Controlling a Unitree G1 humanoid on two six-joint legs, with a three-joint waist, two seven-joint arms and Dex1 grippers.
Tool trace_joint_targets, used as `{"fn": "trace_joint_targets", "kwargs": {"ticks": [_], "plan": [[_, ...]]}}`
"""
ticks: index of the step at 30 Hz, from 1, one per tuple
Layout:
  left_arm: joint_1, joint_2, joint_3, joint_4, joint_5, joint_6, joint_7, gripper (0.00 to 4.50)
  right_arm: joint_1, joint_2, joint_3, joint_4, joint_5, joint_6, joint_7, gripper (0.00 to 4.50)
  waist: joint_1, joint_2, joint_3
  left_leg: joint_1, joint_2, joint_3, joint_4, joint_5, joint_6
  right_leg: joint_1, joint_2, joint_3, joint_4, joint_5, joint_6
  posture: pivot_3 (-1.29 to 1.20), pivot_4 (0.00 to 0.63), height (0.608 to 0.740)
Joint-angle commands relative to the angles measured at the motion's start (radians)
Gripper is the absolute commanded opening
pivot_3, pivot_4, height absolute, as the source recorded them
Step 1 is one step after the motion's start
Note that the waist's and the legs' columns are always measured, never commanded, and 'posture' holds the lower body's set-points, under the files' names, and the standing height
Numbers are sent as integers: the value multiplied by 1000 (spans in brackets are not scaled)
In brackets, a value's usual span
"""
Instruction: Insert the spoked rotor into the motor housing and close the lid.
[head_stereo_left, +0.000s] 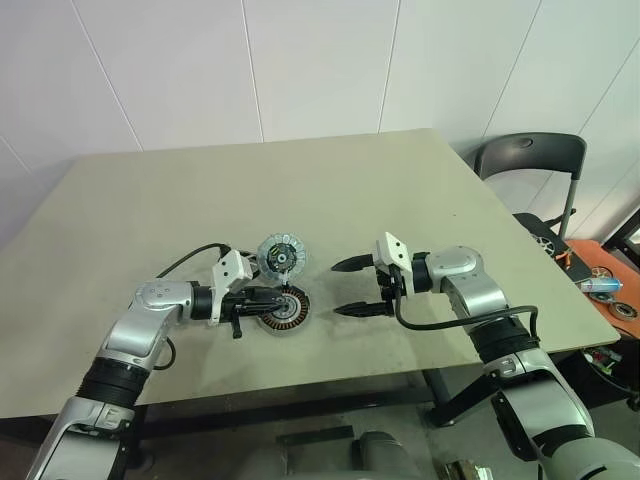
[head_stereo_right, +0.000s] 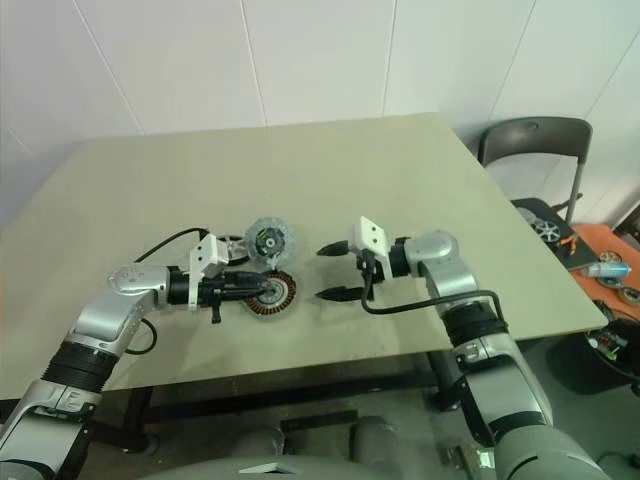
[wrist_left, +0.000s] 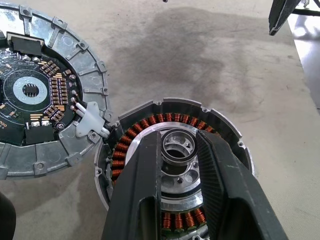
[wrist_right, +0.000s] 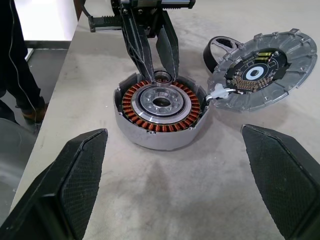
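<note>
The left gripper (wrist_left: 179, 150) pinches a small silver ring over the round copper-wound motor housing (wrist_right: 161, 111), lid (wrist_right: 262, 69) at twelve o'clock.

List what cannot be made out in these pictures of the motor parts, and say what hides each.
- Left wrist view: the housing's near side is covered by the left claw, which is shut on a silver ring.
- Left wrist view: the lid is cut off by the picture's edge.
- Right wrist view: a black hoop lies partly behind the lid, so only some spokes can be told.
- Right wrist view: a person is cut off by the edge.
</note>
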Motion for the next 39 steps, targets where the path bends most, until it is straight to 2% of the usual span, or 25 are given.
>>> {"fn": "trace_joint_targets", "kwargs": {"ticks": [1,17,30,35,39], "plan": [[-27,-4,8,7,8,-1,0,676,-6,-7,-16,-47,22,0,-3,4500,0,0,0,0,0,0,0,0,0,0,0,0,0,0,0,0,0,740],[-44,-21,1,35,30,3,-9,676,-6,-5,-20,-53,24,8,-13,4500,0,0,0,0,0,0,1,0,0,0,0,0,3,0,0,0,0,740],[-50,-27,9,2,-4,101,-11,676,-9,1,-19,-43,23,-3,-17,4500,0,0,0,1,0,0,2,0,0,-1,0,0,4,0,0,0,0,740],[-61,-34,23,-26,-35,142,-7,2307,-8,0,-18,-40,21,-5,-20,4500,0,0,0,1,0,0,2,0,0,-1,0,0,5,0,0,0,0,740],[-74,-39,35,-20,-25,107,14,3576,-9,3,-17,-40,20,-5,-21,4500,-2,0,0,1,0,0,2,0,0,-1,0,0,5,0,0,0,0,740]]}}
